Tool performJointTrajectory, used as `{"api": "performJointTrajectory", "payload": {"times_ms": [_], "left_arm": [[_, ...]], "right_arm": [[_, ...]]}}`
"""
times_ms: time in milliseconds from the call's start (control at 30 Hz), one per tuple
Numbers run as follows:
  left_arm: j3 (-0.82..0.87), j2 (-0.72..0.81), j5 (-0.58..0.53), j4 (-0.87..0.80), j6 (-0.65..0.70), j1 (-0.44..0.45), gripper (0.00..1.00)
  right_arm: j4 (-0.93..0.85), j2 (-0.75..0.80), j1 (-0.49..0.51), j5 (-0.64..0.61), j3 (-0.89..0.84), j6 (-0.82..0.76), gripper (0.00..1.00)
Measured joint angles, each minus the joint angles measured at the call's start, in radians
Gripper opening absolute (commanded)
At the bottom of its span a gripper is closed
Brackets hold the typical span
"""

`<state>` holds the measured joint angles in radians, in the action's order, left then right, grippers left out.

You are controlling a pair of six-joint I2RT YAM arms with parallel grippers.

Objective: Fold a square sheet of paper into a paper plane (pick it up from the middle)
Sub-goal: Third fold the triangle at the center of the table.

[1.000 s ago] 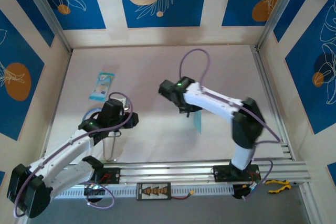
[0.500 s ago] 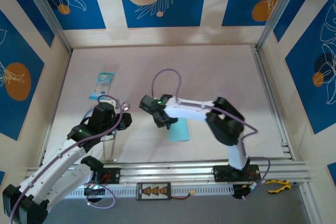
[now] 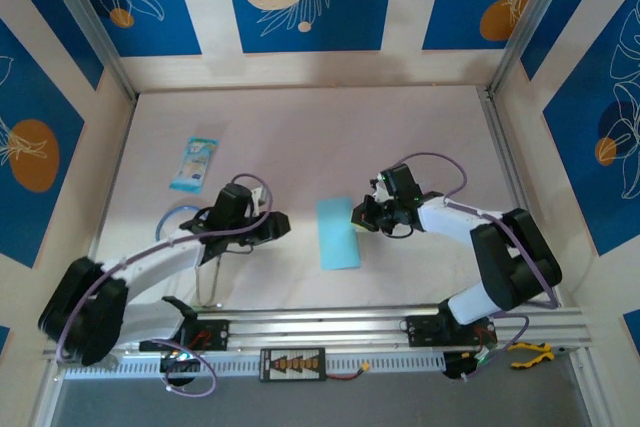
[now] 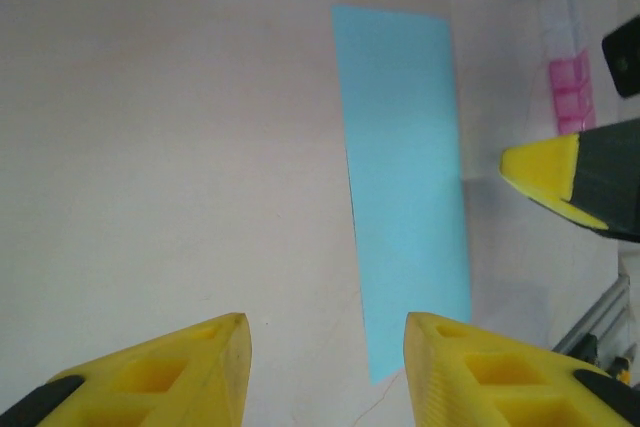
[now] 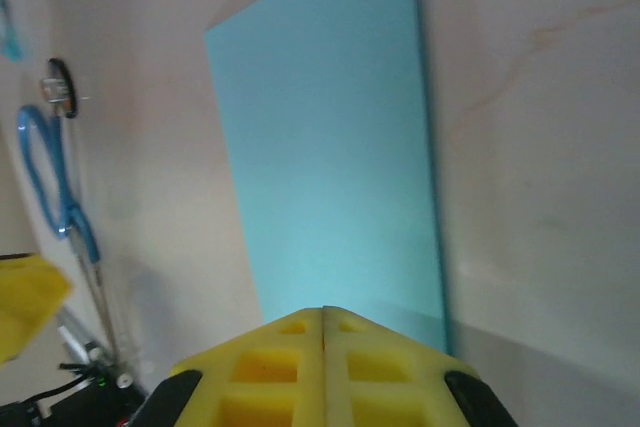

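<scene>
The square sheet of paper [image 3: 338, 233] (a narrow rectangle here) lies flat on the counter [image 3: 300, 137], centre of the overhead frame. My right end effector [image 3: 357, 216] sits closed just beside its right edge. My left end effector [image 3: 282, 225] gapes empty at its left.

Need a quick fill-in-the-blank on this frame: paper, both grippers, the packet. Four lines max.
1. The sheet of paper lies flat on the ___.
2. The right gripper has its jaws ___, tips at the paper's edge.
3. The left gripper is ___ and holds nothing.
4. The printed packet lies on the ___ arm's side of the paper.
Missing words: table; shut; open; left.
</scene>
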<state>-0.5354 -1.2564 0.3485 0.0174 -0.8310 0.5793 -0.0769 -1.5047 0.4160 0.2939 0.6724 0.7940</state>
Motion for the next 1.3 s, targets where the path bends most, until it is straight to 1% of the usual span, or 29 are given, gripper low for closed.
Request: {"api": "performJointTrajectory", "payload": {"times_ms": [133,333,467,667,833,933,1100,1167,1300], "left_arm": [[-0.041,-0.103,0.038,0.063,-0.013,0.019,0.45],[-0.072,-0.172,0.062,0.129,-0.033,0.022,0.46],[-0.076,-0.217,0.071,0.153,-0.044,0.032,0.46],[-0.118,-0.305,0.082,0.163,-0.055,0.074,0.46],[-0.150,-0.367,0.082,0.178,-0.075,0.113,0.43],[-0.156,-0.399,0.082,0.181,-0.085,0.127,0.41],[-0.168,-0.430,0.081,0.184,-0.096,0.135,0.39],[-0.168,-0.430,0.078,0.183,-0.100,0.135,0.40],[-0.169,-0.430,0.077,0.182,-0.103,0.135,0.40]], "right_arm": [[0.085,-0.059,-0.009,0.074,-0.002,0.011,0.05],[0.113,-0.137,-0.018,0.098,-0.018,0.019,0.04],[0.150,-0.143,-0.025,0.110,-0.067,0.031,0.04],[0.287,-0.141,-0.033,0.139,-0.132,0.089,0.04],[0.342,-0.142,-0.036,0.146,-0.152,0.145,0.04],[0.350,-0.143,-0.037,0.149,-0.154,0.163,0.04],[0.366,-0.130,-0.035,0.149,-0.165,0.162,0.08],[0.320,-0.106,-0.025,0.139,-0.164,0.154,0.10],[0.198,-0.003,0.000,0.097,-0.146,0.122,0.11]]}}
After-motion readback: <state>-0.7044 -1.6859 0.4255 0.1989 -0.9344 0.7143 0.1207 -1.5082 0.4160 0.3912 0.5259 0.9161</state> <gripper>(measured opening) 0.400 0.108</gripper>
